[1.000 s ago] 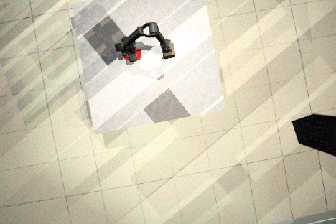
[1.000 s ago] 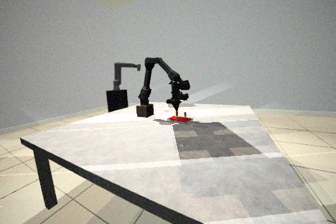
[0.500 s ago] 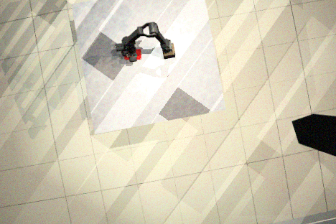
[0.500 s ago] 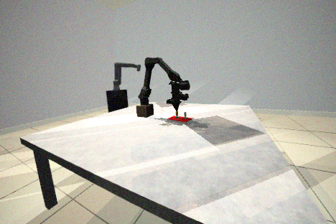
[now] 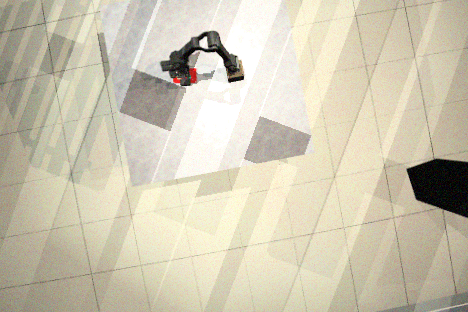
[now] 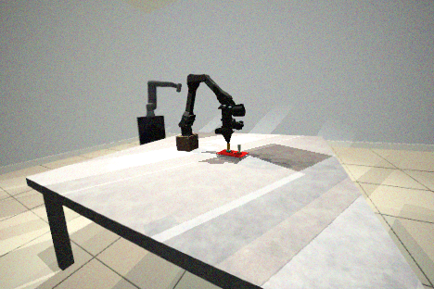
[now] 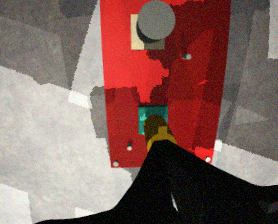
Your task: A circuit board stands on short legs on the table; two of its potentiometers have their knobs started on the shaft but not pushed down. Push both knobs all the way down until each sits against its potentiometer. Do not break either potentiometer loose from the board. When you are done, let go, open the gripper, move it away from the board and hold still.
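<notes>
The red circuit board (image 5: 193, 74) (image 6: 223, 153) (image 7: 122, 70) stands on the table. A grey knob (image 6: 239, 147) (image 7: 156, 20) stands upright above a cream potentiometer (image 7: 134, 41). A dark yellow knob (image 6: 228, 146) (image 7: 155, 131) stands above a teal potentiometer (image 7: 146, 112). My gripper (image 6: 228, 143) (image 7: 160, 147) is shut with nothing between the fingers. Its tips are at the top of the yellow knob, over its near side in the wrist view, and seem to touch it. The fingers hide part of that knob. How far down either knob sits I cannot tell.
Small pale pins (image 7: 188, 57) (image 7: 129, 147) stick up from the board. The arm's brown base block (image 5: 236, 78) (image 6: 187, 143) stands on the table beside the board. A second arm on a black stand (image 6: 151, 130) is behind the table. Patchy shadows cross the table.
</notes>
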Tool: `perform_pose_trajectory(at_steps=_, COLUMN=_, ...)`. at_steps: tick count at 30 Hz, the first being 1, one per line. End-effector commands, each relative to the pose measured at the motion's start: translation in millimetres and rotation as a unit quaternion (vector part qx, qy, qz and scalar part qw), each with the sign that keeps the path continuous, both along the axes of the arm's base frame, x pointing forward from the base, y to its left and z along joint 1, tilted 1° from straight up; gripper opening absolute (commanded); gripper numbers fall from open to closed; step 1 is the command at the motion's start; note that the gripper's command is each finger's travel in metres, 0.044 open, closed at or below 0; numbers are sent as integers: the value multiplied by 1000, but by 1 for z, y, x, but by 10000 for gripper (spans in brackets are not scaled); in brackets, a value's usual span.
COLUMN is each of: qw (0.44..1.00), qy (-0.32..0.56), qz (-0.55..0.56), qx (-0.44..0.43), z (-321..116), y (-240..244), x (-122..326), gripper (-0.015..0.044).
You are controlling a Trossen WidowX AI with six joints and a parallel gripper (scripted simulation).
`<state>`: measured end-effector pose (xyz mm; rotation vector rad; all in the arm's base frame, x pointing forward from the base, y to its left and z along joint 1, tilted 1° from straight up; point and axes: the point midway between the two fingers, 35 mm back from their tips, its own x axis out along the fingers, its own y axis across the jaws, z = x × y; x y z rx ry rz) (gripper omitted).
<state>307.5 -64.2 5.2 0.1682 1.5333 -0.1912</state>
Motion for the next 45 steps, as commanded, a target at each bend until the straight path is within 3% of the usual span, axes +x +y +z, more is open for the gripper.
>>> perform_pose_trajectory(at_steps=1, qw=1000, qy=3, qz=-1, qx=-2, z=-12, y=-2, x=2, gripper=0)
perform_pose_trajectory(at_steps=24, qw=1000, qy=3, qz=-1, qx=-2, z=-13, y=-2, x=2, gripper=0)
perform_pose_trajectory(at_steps=45, qw=1000, qy=3, qz=-1, qx=-2, z=19, y=-1, x=2, gripper=0)
